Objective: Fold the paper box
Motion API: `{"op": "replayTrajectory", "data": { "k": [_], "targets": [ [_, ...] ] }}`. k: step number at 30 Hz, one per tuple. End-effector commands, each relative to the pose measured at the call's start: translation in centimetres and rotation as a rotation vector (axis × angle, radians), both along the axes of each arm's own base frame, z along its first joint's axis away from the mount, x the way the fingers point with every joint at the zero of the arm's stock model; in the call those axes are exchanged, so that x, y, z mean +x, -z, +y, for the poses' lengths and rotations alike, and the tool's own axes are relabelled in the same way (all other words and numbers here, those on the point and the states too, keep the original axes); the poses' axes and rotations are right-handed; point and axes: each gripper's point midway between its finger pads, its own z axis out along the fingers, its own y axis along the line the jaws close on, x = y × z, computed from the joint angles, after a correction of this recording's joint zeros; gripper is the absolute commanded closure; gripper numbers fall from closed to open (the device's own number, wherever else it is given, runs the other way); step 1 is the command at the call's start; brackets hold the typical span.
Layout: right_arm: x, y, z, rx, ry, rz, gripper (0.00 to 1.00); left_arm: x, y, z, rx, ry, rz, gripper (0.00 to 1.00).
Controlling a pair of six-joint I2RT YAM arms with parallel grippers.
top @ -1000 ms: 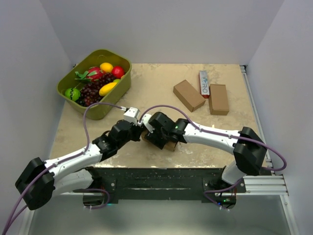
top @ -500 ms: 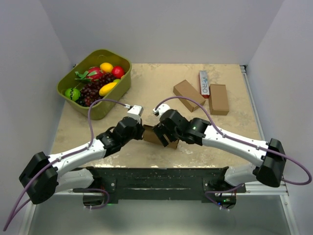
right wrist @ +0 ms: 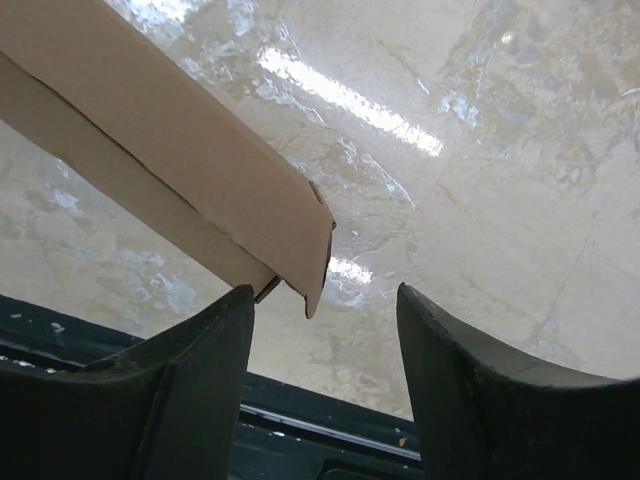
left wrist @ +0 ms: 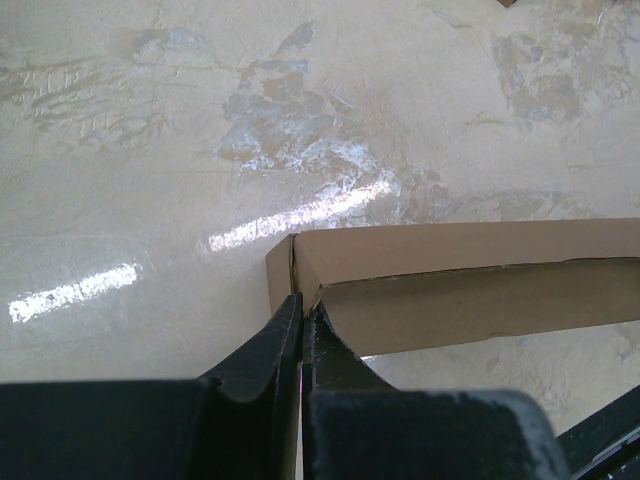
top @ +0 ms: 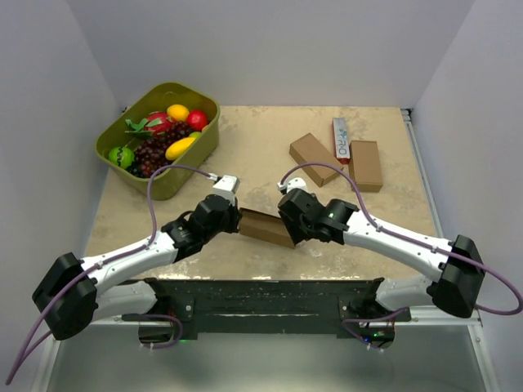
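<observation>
The paper box (top: 265, 227) is a flat brown cardboard box lying between my two grippers near the table's front edge, with its lid down. My left gripper (top: 236, 217) is at its left end. In the left wrist view the gripper (left wrist: 302, 305) is pinched shut, with the box's corner edge (left wrist: 300, 265) at its tips. My right gripper (top: 294, 233) is at the box's right end. In the right wrist view it (right wrist: 325, 292) is open, with the box's end (right wrist: 200, 180) and a small flap tip just in front of the left finger (right wrist: 200, 360).
A green basket (top: 206, 139) of toy fruit stands at the back left. Two plain brown boxes (top: 315, 158) (top: 365, 165) and a white-and-red carton (top: 341, 138) lie at the back right. The black front rail (top: 270, 296) runs just in front of the box.
My right gripper has slid right along the box to its right end, uncovering the box's top. The left gripper has hardly moved and stays at the left end.
</observation>
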Motion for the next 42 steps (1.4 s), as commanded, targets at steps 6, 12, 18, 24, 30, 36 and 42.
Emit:
{"op": "replayTrajectory", "data": {
  "k": [6, 12, 18, 24, 30, 36, 42],
  "targets": [
    [0.1, 2.3, -0.2, -0.043, 0.018, 0.045, 0.65, -2.2, 3.2, 1.4, 0.106, 0.016, 0.118, 1.00],
    [0.5, 0.9, 0.3, 0.014, -0.009, 0.085, 0.89, -2.0, 3.3, 1.5, 0.158, 0.020, 0.120, 1.00],
    [1.2, 0.8, 0.4, 0.117, -0.016, 0.185, 0.98, -1.8, 3.3, 1.3, 0.198, 0.028, 0.120, 1.00],
    [1.7, 0.3, 1.3, 0.206, -0.031, 0.248, 0.99, -1.7, 3.5, 1.1, 0.238, 0.039, 0.123, 1.00],
    [2.0, -0.1, 2.6, 0.257, -0.024, 0.270, 0.99, -1.6, 3.3, 0.6, 0.249, 0.049, 0.112, 1.00],
    [1.9, -0.5, 3.3, 0.293, -0.017, 0.280, 0.95, -1.7, 2.9, 0.1, 0.252, 0.058, 0.096, 1.00],
    [2.4, -0.8, 2.4, 0.270, 0.023, 0.242, 0.76, -1.8, 3.0, 0.2, 0.262, 0.056, 0.100, 1.00]
  ]
}}
